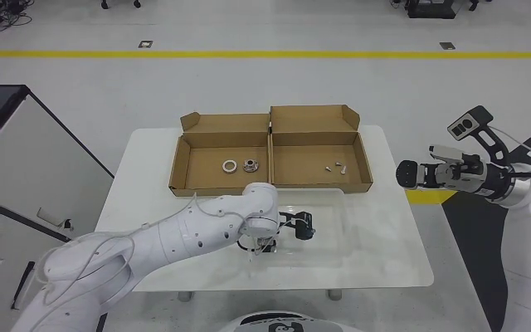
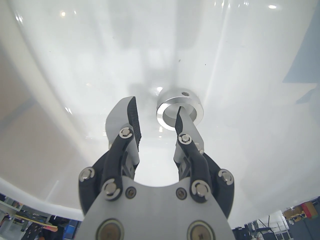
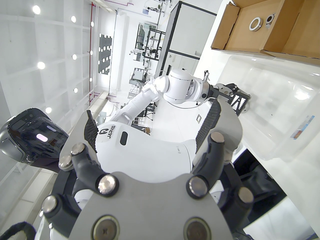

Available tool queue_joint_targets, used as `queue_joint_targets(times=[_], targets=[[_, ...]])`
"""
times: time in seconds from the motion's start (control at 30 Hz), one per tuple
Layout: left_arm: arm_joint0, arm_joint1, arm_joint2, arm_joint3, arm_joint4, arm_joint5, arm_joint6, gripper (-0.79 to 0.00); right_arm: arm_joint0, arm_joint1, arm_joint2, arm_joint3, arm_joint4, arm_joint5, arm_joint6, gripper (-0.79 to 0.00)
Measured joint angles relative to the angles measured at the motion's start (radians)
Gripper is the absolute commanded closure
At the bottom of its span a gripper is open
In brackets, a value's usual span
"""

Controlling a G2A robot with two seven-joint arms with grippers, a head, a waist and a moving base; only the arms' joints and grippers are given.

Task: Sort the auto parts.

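Note:
A silver metal ring (image 2: 166, 122) with a small threaded side hole lies on the floor of a clear plastic bin (image 2: 100, 51). My left gripper (image 2: 156, 103) is open over it, one finger inside the ring's hole and the other outside its rim. In the top view the left gripper (image 1: 303, 226) sits inside the bin (image 1: 332, 245). My right gripper (image 3: 153, 109) is open and holds nothing; it hangs beyond the table's right edge (image 1: 404, 174). A flat ring (image 1: 228, 166) and a darker round part (image 1: 250, 164) lie in the left compartment of the cardboard box (image 1: 224, 141).
Small pale parts (image 1: 334, 166) lie in the box's right compartment. The box stands at the back of the white table (image 1: 390, 249), directly behind the bin. A cabinet (image 1: 41, 174) stands left of the table.

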Motion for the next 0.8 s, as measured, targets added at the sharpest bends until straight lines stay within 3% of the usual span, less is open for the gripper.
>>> queue_joint_targets(times=[0.23, 0.37, 0.4, 0.5, 0.8], targets=[[0.000, -0.006, 0.000, 0.006, -0.002, -0.002, 0.002, -0.326, 0.000, 0.000, 0.000, 0.000, 0.000, 0.000, 0.000, -0.785], [0.001, -0.007, 0.000, 0.010, -0.002, 0.002, -0.002, -0.277, 0.000, 0.000, 0.000, 0.000, 0.000, 0.000, 0.000, -0.785], [0.003, -0.007, 0.000, 0.012, -0.002, 0.002, -0.002, -0.243, 0.000, 0.000, 0.000, 0.000, 0.000, 0.000, 0.000, -0.785], [0.008, -0.007, 0.000, 0.015, 0.000, 0.001, -0.001, 0.000, 0.000, 0.000, 0.000, 0.000, 0.000, 0.000, 0.000, -0.785], [0.017, -0.012, 0.000, 0.023, 0.010, -0.005, 0.005, 0.000, 0.000, 0.000, 0.000, 0.000, 0.000, 0.000, 0.000, -0.785]])
